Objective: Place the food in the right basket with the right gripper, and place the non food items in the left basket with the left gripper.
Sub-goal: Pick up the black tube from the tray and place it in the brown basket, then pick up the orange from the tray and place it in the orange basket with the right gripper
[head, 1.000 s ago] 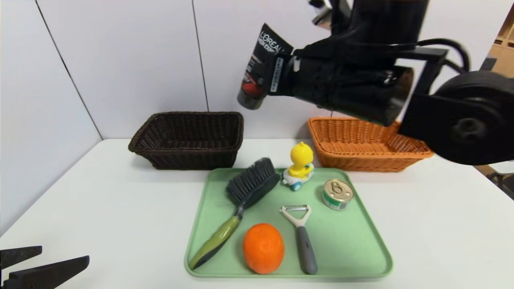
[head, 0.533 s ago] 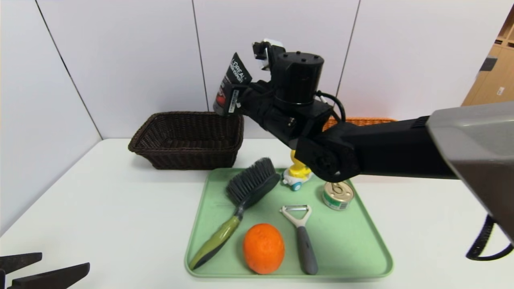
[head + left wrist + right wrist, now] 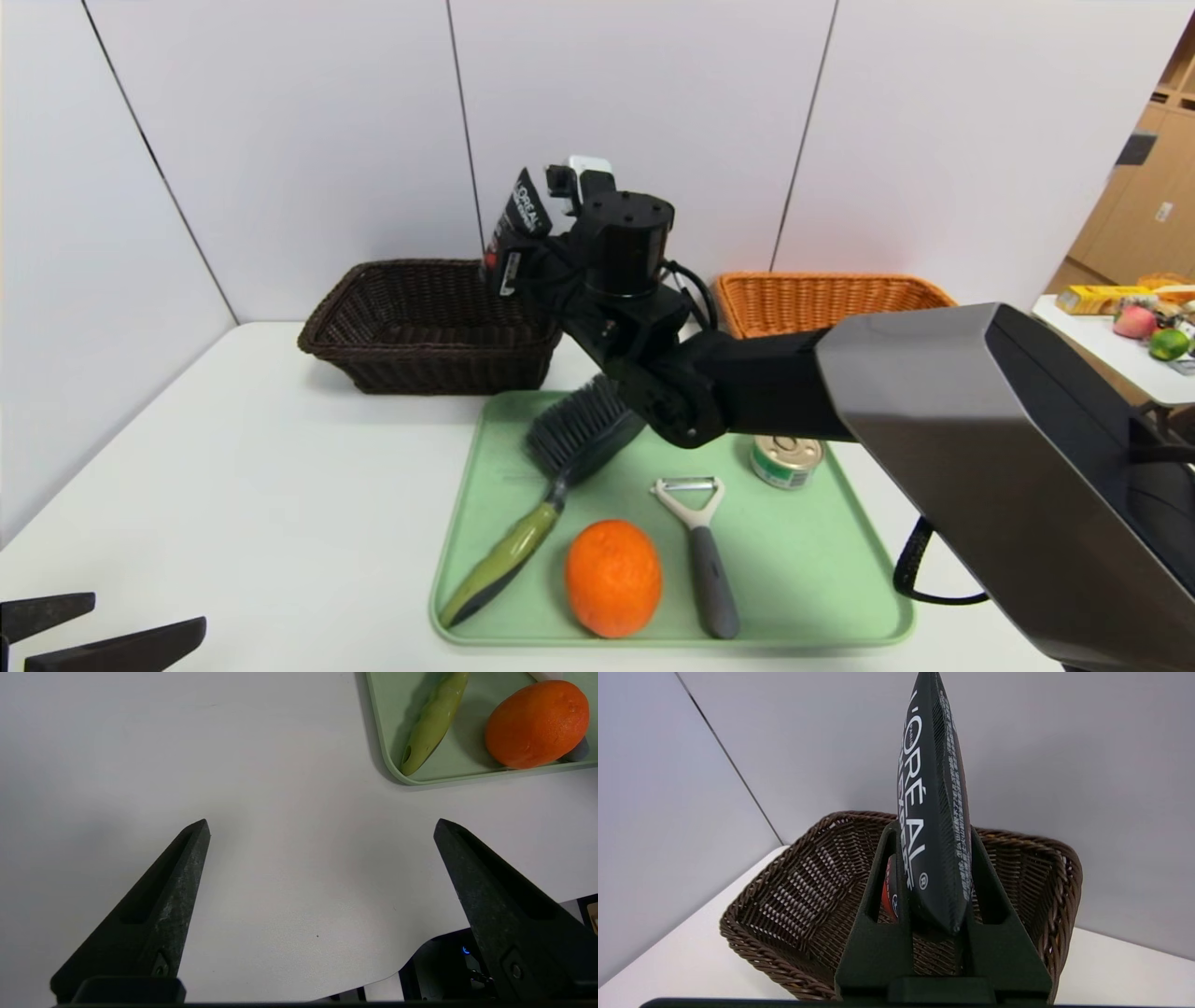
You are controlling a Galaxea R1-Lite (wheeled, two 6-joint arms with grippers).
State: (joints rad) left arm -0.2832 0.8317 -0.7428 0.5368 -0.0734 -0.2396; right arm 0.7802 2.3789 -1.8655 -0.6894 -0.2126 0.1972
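White table [image 3: 233, 485] against a pale panelled wall. Right arm reaches across from the right, its gripper [image 3: 525, 257] raised over the near right rim of the dark brown basket [image 3: 434, 322]; fingers [image 3: 878, 933] clamped tight on a black L'Oréal tube [image 3: 931, 812], held upright with the crimped end up, both pads flat against the tube's sides. In the right wrist view the basket sits directly beneath and behind the tube. Orange basket [image 3: 822, 299] stands at the back right, partly hidden by the arm. Green tray [image 3: 822, 560] lies in front of the two baskets, carrying a brush [image 3: 560, 467] with dark bristles and green handle, an orange [image 3: 612, 577] near the front edge, a grey-handled peeler [image 3: 700, 551] just beside the orange, and a small can [image 3: 786, 460] at the right. Left gripper [image 3: 322, 882] is parked low at the table's near left corner, fingers spread wide, holding nothing, well apart from the tray.
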